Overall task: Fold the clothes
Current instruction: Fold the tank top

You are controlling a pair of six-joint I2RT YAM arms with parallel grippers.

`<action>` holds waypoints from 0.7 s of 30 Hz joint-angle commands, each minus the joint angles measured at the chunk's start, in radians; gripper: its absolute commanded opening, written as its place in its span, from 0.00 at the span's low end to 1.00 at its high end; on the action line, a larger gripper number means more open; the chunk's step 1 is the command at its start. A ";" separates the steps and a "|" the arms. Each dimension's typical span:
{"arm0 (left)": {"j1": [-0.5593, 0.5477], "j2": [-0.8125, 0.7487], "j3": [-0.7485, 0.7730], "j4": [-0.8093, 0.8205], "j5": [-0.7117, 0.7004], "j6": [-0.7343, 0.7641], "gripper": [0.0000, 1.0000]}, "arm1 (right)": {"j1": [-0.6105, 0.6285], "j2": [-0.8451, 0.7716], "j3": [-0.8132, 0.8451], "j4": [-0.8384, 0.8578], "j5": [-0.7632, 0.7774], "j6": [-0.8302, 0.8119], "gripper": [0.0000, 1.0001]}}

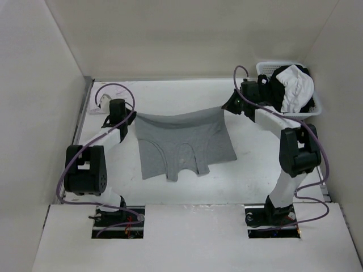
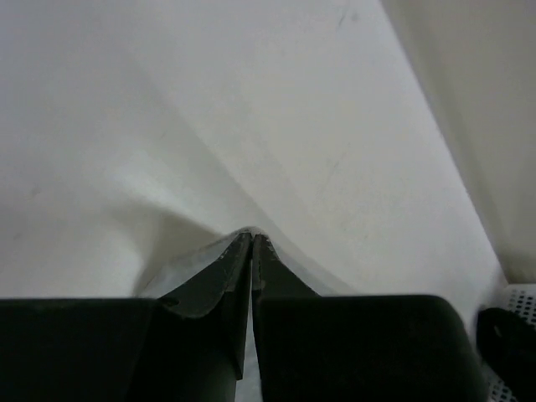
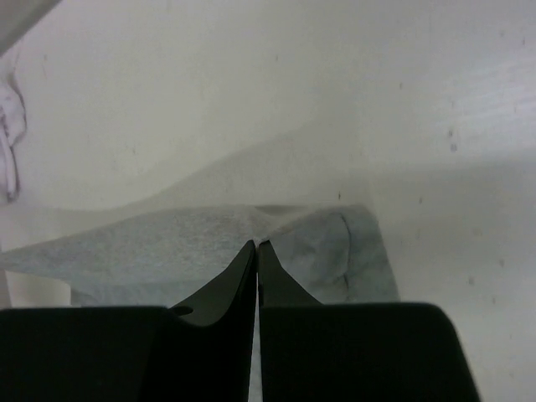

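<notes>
The left pincer (image 1: 131, 116) and right pincer (image 1: 225, 107) are each clamping a top corner of the grey knit garment (image 1: 181, 144), which is hanging stretched between them and trailing onto the tabletop (image 1: 255, 170) below. This looks like the spreading step. Next, both are probably needing to lower evenly to lay it flat.

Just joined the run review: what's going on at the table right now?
Both arms are handling the grey garment. The left gripper and right gripper are each shut on a far corner, holding that edge stretched between them above the table, while the near part lies flat. No fold is made yet. A basket of black and white clothes sits far right.
</notes>
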 commanded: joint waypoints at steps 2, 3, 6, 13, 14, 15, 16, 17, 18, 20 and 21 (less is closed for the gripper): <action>0.021 0.081 0.180 0.172 0.003 0.005 0.00 | -0.051 0.066 0.193 0.063 -0.056 -0.012 0.04; 0.025 0.087 0.188 0.172 0.009 0.002 0.00 | -0.055 0.071 0.210 0.052 -0.059 -0.019 0.05; 0.024 0.050 0.150 0.180 0.024 -0.014 0.00 | -0.058 0.059 0.189 0.052 -0.059 -0.026 0.05; 0.002 -0.169 -0.083 0.207 0.029 -0.063 0.00 | -0.062 -0.125 -0.083 0.155 -0.048 0.015 0.05; 0.005 -0.200 -0.116 0.207 0.029 -0.066 0.00 | -0.060 -0.157 -0.124 0.167 -0.044 0.023 0.05; 0.011 -0.227 -0.145 0.207 0.036 -0.069 0.00 | -0.060 -0.191 -0.162 0.179 -0.038 0.029 0.05; 0.021 -0.256 -0.174 0.207 0.044 -0.070 0.00 | -0.060 -0.223 -0.201 0.190 -0.030 0.035 0.05; 0.028 -0.283 -0.199 0.206 0.055 -0.073 0.00 | -0.060 -0.254 -0.238 0.199 -0.024 0.040 0.05; 0.034 -0.310 -0.222 0.201 0.066 -0.078 0.00 | -0.054 -0.285 -0.273 0.207 -0.018 0.041 0.05; 0.047 -0.365 -0.266 0.194 0.093 -0.083 0.00 | -0.043 -0.345 -0.347 0.215 -0.004 0.053 0.05; 0.050 -0.396 -0.291 0.187 0.108 -0.090 0.00 | -0.037 -0.375 -0.382 0.221 0.005 0.058 0.05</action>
